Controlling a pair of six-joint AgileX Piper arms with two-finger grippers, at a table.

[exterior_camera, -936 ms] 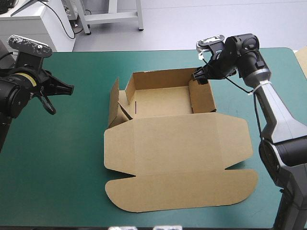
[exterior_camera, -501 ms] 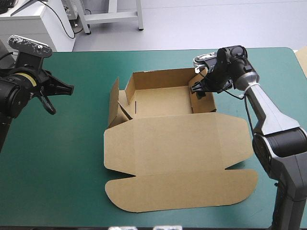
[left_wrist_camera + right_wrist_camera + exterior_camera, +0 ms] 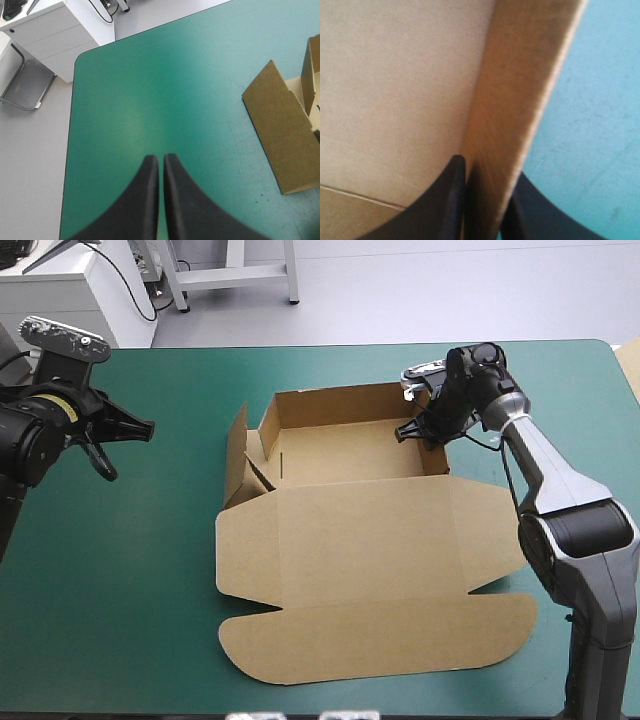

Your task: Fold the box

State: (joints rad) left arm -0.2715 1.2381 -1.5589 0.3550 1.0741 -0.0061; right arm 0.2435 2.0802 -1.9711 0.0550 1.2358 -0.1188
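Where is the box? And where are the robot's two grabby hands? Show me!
box (image 3: 340, 452): high view, on the floor of its open tray.
right gripper (image 3: 418, 430): high view, between its fingertips, at the box's right wall.
left gripper (image 3: 160, 157): left wrist view, between its shut fingertips.

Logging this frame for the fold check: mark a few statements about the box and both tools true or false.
1. The right tool is shut on the right wall of the box. True.
2. The left tool grips the box too. False: it is shut on nothing, over the bare teal-green cover, apart from the box.
3. The lid lies flat toward the table's near edge. True.
4. The far wall lies flat on the table. False: it stands upright.
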